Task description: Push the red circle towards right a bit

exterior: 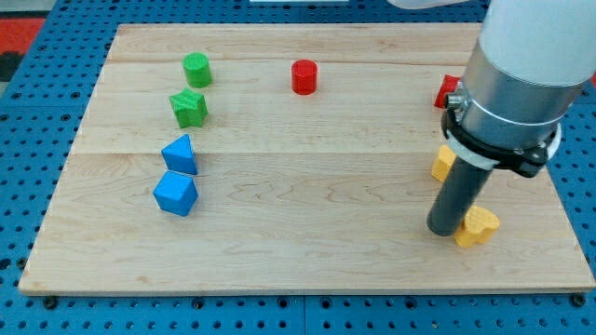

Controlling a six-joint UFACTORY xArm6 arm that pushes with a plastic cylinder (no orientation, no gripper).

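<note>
The tool ends in a plain rod with no jaws; my tip [445,229] is seen near the table's [307,251] bottom-right corner, touching a yellow block [479,226]. The red circle [304,76] is found near the top edge, well apart.

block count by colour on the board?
Green: 2, cylinder and star
Blue: 2, upper and lower
Red: 2, red circle and a red block partly hidden by the arm
Yellow: 2, one behind the rod, one beside my tip
Total: 8
</note>
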